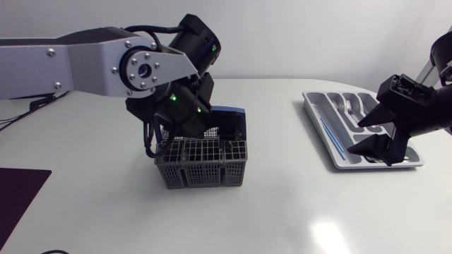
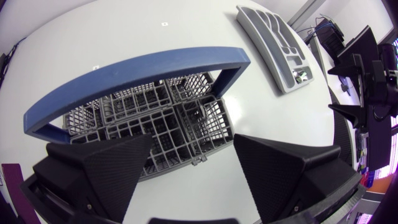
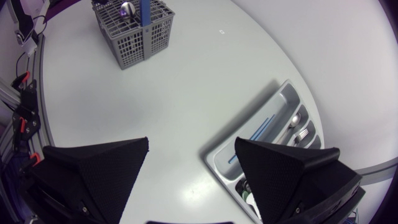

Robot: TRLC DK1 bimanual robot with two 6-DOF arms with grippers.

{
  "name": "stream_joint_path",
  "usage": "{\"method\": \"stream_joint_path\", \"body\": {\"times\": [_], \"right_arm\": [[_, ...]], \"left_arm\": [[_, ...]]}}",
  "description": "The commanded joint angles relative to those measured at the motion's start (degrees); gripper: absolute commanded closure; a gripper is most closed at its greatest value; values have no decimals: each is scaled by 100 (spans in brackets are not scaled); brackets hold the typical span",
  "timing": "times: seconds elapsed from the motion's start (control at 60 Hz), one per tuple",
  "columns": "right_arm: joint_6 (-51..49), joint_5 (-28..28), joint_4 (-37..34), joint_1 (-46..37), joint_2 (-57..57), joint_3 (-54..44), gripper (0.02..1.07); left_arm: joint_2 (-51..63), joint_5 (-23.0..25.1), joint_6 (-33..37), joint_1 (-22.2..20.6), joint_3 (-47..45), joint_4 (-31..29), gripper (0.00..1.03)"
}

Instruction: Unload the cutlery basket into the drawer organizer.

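The grey mesh cutlery basket [image 1: 201, 164] with a blue handle [image 2: 143, 78] stands left of the table's middle. My left gripper [image 1: 189, 130] hangs open just above it, its fingers [image 2: 93, 171] on either side of the near compartments, touching nothing. One of the basket's compartments still holds a spoon. The grey drawer organizer [image 1: 337, 156] lies at the right with a fork [image 1: 347, 106], a spoon [image 3: 292, 121] and a blue-handled piece [image 3: 261, 134] in its slots. My right gripper [image 1: 378, 134] is open and empty above the organizer's near end [image 3: 217, 163].
A dark mat [image 1: 18, 194] lies at the table's front left corner. Bare white tabletop [image 1: 282, 183] stretches between the basket and the organizer. The left arm's silver link [image 1: 85, 60] crosses above the table's left half.
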Motion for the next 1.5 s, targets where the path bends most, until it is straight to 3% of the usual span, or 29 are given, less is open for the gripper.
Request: {"method": "stream_joint_path", "body": {"times": [0.0, 0.1, 0.283, 0.9, 1.0, 1.233, 1.4, 1.483], "right_arm": [[506, -56, -126, 289, -159, -247, 7], [813, -56, -117, 667, -291, -414, 7], [1244, -92, -29, 1133, -484, -651, 7], [1683, -241, 226, 1669, -589, -1091, 7], [1754, -241, 261, 1757, -607, -1126, 7], [1868, -241, 358, 1906, -651, -1240, 7], [1938, -241, 375, 1985, -677, -1276, 7], [1982, -241, 402, 2038, -686, -1284, 7]], "left_arm": [[28, -8, -130, 35, -118, 95, 12], [116, 1, -183, 8, -66, 191, 12], [371, 36, -324, 17, 119, 270, 27], [1004, 159, -728, -27, 778, -28, 27], [1048, 159, -781, -27, 840, -28, 40], [1144, 168, -842, -62, 928, -81, 44], [1215, 168, -895, -80, 1007, -99, 64], [1250, 168, -913, -80, 1042, -160, 66]]}}
